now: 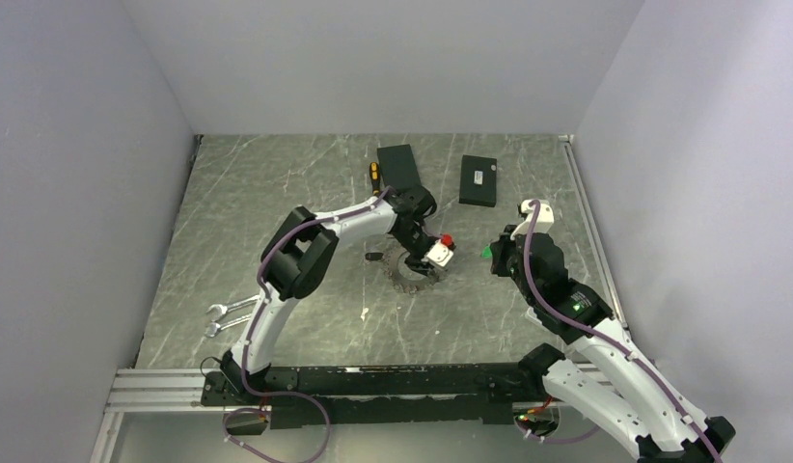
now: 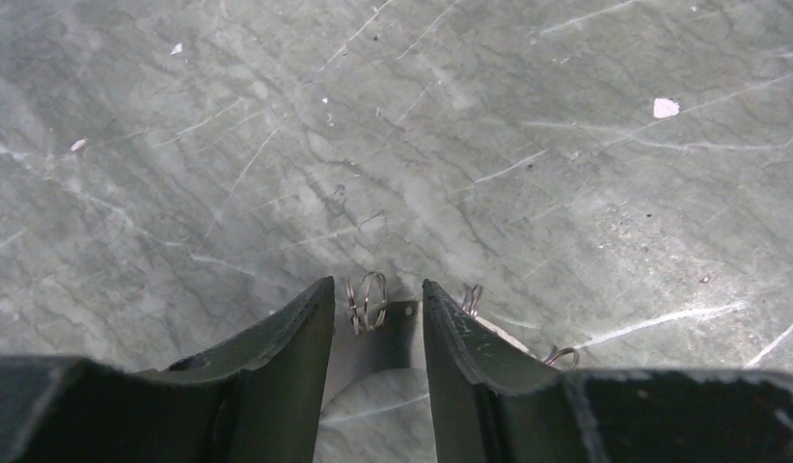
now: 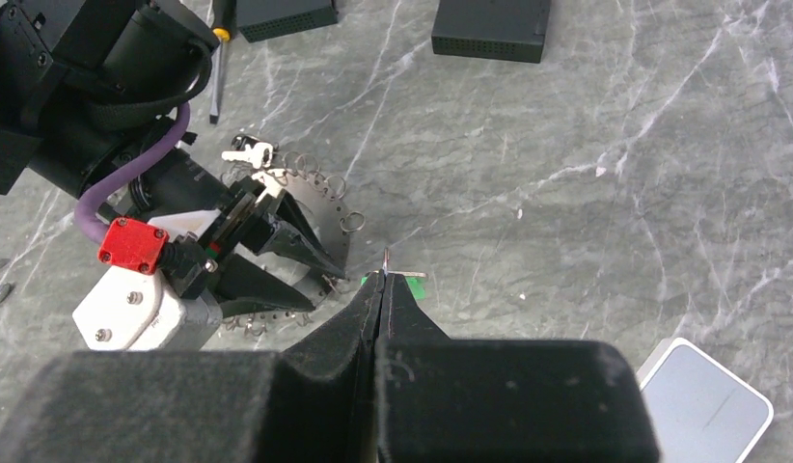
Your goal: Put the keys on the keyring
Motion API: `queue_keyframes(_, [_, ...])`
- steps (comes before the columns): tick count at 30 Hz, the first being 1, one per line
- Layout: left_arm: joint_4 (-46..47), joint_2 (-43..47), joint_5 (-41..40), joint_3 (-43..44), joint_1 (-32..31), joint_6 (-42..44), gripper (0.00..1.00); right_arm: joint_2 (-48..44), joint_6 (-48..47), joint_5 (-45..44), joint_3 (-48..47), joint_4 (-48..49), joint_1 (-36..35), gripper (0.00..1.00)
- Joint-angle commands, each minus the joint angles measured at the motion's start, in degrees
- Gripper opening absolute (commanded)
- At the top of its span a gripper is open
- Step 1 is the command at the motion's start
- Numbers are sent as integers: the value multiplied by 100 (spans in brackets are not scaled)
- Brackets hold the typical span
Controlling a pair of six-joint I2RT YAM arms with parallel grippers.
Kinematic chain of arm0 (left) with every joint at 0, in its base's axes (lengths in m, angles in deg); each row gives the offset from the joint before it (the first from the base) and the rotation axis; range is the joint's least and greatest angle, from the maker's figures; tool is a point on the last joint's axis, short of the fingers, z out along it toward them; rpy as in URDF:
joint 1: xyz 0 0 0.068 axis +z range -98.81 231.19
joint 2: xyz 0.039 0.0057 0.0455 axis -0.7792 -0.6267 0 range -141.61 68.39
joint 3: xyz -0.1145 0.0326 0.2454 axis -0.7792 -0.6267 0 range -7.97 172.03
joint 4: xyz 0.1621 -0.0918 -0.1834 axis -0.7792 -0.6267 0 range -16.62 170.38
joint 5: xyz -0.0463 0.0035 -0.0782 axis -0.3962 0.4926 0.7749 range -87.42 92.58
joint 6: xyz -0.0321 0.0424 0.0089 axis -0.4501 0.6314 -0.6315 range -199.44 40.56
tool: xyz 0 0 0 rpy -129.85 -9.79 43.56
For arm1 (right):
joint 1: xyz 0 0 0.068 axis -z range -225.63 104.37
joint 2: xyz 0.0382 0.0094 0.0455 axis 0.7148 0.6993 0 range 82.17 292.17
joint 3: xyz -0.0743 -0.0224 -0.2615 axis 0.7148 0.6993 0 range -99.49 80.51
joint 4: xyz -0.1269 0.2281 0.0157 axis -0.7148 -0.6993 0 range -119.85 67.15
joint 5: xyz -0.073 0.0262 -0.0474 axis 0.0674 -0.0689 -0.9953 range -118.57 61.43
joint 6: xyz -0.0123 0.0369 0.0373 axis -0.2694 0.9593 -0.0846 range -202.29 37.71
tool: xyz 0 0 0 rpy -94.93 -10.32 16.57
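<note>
The keyring [image 1: 404,281] is a flat dark ring edged with many small wire loops, lying mid-table. It also shows in the right wrist view [image 3: 327,206], with a pale key [image 3: 246,152] at its far edge. My left gripper [image 1: 423,262] is down on it. In the left wrist view the gripper [image 2: 376,289] is open, and its jaws straddle the ring's band and one wire loop [image 2: 369,301]. My right gripper [image 1: 491,254] hovers to the right of the ring. It is shut [image 3: 384,278] on a thin key with a green head [image 3: 413,287].
Two flat black boxes [image 1: 399,164] [image 1: 479,180] lie at the back, with a black-and-yellow screwdriver [image 1: 374,175] beside the left one. Two silver spanners [image 1: 229,316] lie at the left. A pale flat device [image 3: 706,388] lies near the right arm.
</note>
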Motion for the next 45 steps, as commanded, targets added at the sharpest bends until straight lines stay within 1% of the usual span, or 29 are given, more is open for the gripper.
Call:
queue_keyframes(1, [-345, 267, 352, 239, -112, 287, 43, -58, -27, 51, 34, 261, 24, 0])
queue_keyframes(6, [-778, 97, 310, 498, -211, 427, 42, -58, -18, 60, 48, 261, 24, 0])
queue_keyframes(9, [-629, 111, 100, 399, -257, 353, 42, -58, -31, 75, 49, 269, 23, 0])
queue_keyframes(23, [-752, -216, -117, 615, -268, 180, 41, -69, -29, 121, 70, 297, 24, 0])
queue_keyframes(30, [-620, -275, -151, 563, -263, 81, 39, -76, -27, 130, 76, 296, 23, 0])
queue_keyframes(45, [-360, -123, -302, 379, -164, -109, 38, -67, -27, 174, 70, 313, 23, 0])
